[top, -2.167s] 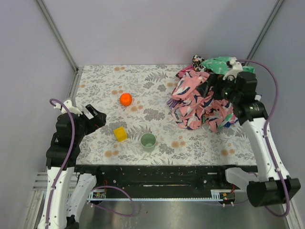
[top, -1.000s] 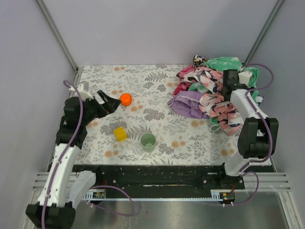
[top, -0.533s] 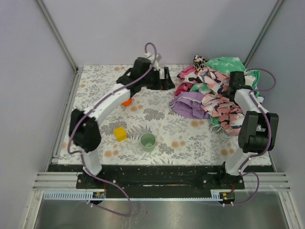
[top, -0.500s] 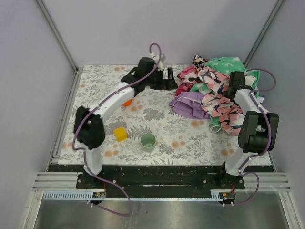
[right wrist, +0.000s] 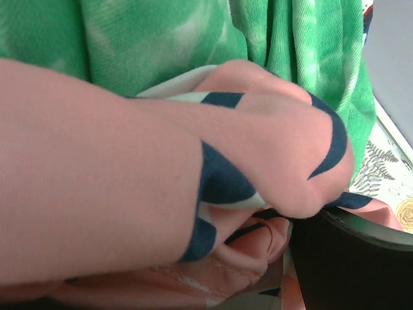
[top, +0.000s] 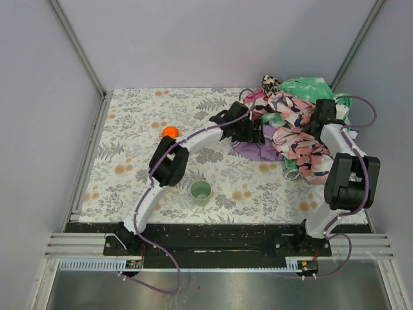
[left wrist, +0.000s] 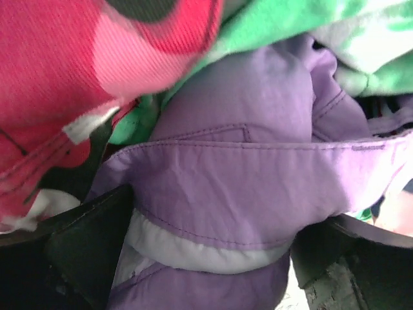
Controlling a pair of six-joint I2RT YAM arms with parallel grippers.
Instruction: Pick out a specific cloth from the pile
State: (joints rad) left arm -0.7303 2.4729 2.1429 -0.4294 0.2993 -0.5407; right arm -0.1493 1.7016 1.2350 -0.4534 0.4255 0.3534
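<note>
Left gripper (top: 253, 131) at the lilac cloth (top: 251, 148), stretched across the table (top: 129, 161) to the left flank of the pile (top: 293, 132).

From the left wrist: spread wide, with 2 dark fingers (left wrist: 84, 252) flanking a stitched fold of the cloth, not closed on it. Lying at the pile's near-left foot, partly tucked under red-pink fabric (left wrist: 64, 77) and green fabric (left wrist: 290, 26). At the pile's far-right side, set against the heap: the right gripper (top: 321, 111). From the right wrist, just 1 dark finger (right wrist: 348, 258) visible behind pink navy-printed cloth (right wrist: 129, 161); cannot tell whether spread or closed, or whether gripping anything. Also on the table, well apart from the pile: 1 green cup (top: 201, 190) and 1 orange ball (top: 170, 132).
</note>
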